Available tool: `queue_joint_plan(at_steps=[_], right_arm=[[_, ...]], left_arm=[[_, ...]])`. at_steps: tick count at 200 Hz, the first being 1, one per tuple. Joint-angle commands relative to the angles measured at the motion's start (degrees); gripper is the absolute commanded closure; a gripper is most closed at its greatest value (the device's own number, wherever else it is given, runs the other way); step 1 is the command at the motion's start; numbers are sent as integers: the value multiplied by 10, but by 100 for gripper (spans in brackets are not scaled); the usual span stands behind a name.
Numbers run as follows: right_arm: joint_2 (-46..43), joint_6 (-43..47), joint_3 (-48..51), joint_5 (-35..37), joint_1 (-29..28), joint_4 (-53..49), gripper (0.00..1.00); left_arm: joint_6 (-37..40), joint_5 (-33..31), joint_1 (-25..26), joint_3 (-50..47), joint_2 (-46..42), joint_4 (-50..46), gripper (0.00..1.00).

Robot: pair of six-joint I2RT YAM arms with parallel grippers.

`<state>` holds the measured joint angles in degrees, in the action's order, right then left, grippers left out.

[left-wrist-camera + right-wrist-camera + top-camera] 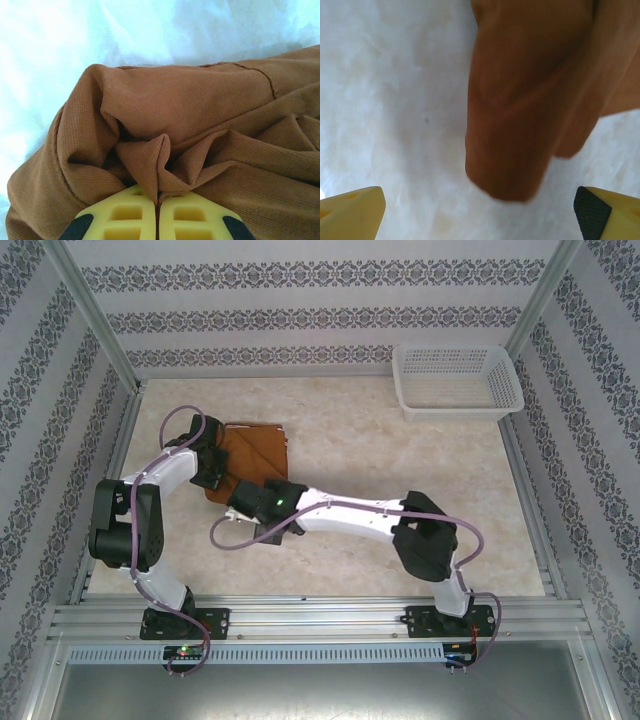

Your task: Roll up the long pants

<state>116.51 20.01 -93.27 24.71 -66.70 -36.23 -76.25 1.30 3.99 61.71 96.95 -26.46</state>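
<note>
The long pants (pixel 252 452) are a rust-brown folded bundle lying left of the table's middle, partly under both wrists. My left gripper (pixel 159 200) is shut, its yellow fingers (pixel 125 215) pinching a raised fold of the pants (pixel 175 115). In the top view the left gripper (pixel 212 472) sits at the bundle's left edge. My right gripper (pixel 480 210) stands wide open above the marble tabletop, with a rounded rolled end of the pants (pixel 520 115) just ahead of its fingertips, nothing between them. From above, the right gripper (pixel 245 498) is at the bundle's near edge.
A white mesh basket (pixel 457 381) stands at the back right corner. Patterned walls and metal rails (pixel 310 615) enclose the marble table (pixel 400 460). The right arm (pixel 360 520) stretches leftward across the near half of the table.
</note>
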Motion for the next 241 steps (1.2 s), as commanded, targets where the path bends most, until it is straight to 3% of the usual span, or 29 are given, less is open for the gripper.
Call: queue_joint_plan(at_steps=[1, 40, 56, 65, 72, 76, 78, 80, 92, 97, 115, 118, 194, 241], right_arm=[[42, 43, 6, 121, 3, 118, 2], [122, 136, -13, 184, 34, 232, 3], [131, 167, -2, 171, 53, 275, 13], [127, 169, 3, 139, 65, 270, 27], [122, 157, 2, 107, 75, 249, 45], [118, 148, 1, 89, 81, 234, 75], [115, 141, 1, 80, 85, 227, 98], [114, 139, 1, 78, 86, 225, 100], [102, 124, 5, 50, 98, 205, 100], [96, 119, 6, 40, 101, 193, 100], [72, 100, -3, -1, 109, 136, 100], [69, 97, -6, -8, 109, 124, 100], [-14, 44, -120, -264, 116, -200, 100], [22, 27, -226, -383, 142, -303, 100]], left_arm=[[11, 23, -4, -8, 15, 15, 100], [21, 35, -4, -7, 9, 20, 100], [25, 38, -4, -11, 4, 22, 100], [27, 39, -4, -13, 1, 23, 100], [31, 42, -4, -15, -2, 28, 100], [35, 45, -4, -16, -3, 32, 100], [37, 46, -4, -17, -4, 35, 100], [39, 49, -5, -18, -4, 38, 100], [52, 63, -5, -15, -7, 50, 100], [59, 68, -6, -11, -9, 52, 84], [84, 78, -6, 13, -16, 52, 7], [89, 79, -6, 17, -18, 51, 1], [191, 106, -57, 293, 49, -58, 0], [176, 172, -62, 293, 73, -34, 0]])
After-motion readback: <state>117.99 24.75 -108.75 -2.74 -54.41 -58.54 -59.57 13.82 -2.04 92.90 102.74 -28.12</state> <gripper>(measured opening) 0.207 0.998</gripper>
